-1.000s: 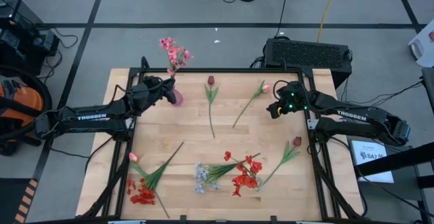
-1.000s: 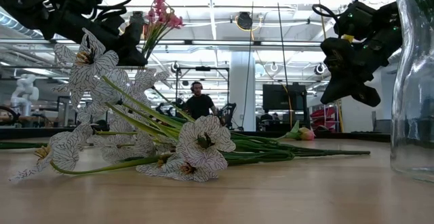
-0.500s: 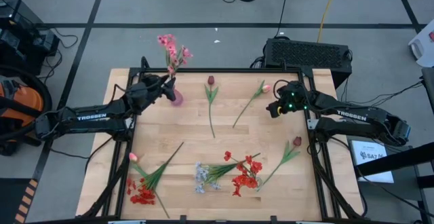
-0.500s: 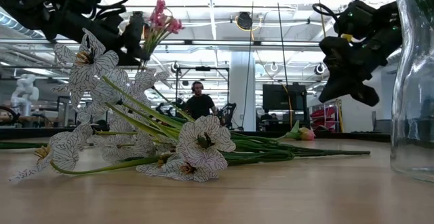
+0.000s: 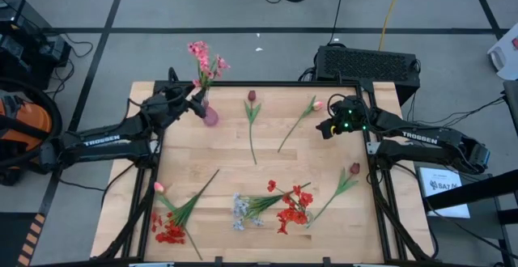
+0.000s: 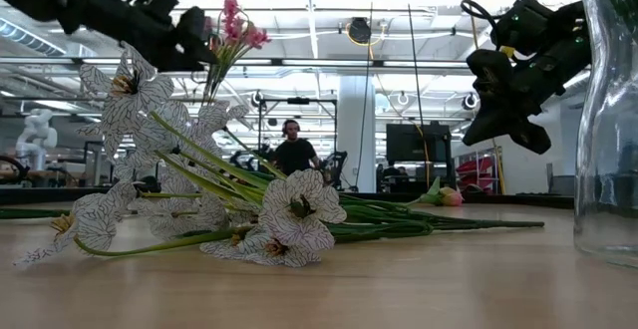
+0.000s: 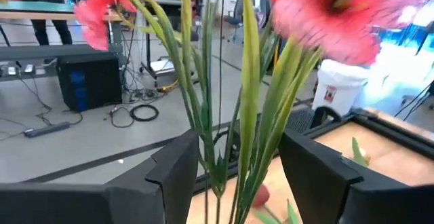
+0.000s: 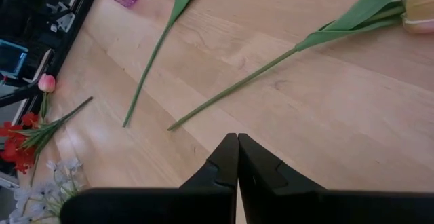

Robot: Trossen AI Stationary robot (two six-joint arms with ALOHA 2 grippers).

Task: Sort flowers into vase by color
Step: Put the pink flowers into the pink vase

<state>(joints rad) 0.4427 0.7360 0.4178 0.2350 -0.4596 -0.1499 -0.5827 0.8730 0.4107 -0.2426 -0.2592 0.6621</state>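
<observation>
A pink spray (image 5: 205, 60) stands with its stems in the small pink vase (image 5: 211, 118) at the table's far left. My left gripper (image 5: 197, 105) is open just left of the vase; in its wrist view the green stems (image 7: 239, 115) rise between its fingers with gaps on both sides. My right gripper (image 5: 328, 128) hovers shut above the far right of the table, just right of a pink-bud tulip's stem (image 8: 230, 91). A maroon tulip (image 5: 252, 96) lies flat beside the vase.
On the wood lie another maroon tulip (image 5: 354, 168) at the right, red clusters (image 5: 293, 206) and a pale blue-white bunch (image 5: 240, 210) near the front, and a pink bud (image 5: 159, 187) with a red cluster (image 5: 168, 231) at the front left. A clear glass vessel (image 6: 608, 120) stands close to the low camera.
My left gripper has opened and let go of the pink spray's stems, then risen a little and drawn slightly toward the far left. The spray stays standing in the vase, its flower heads leaning a touch more to the left.
</observation>
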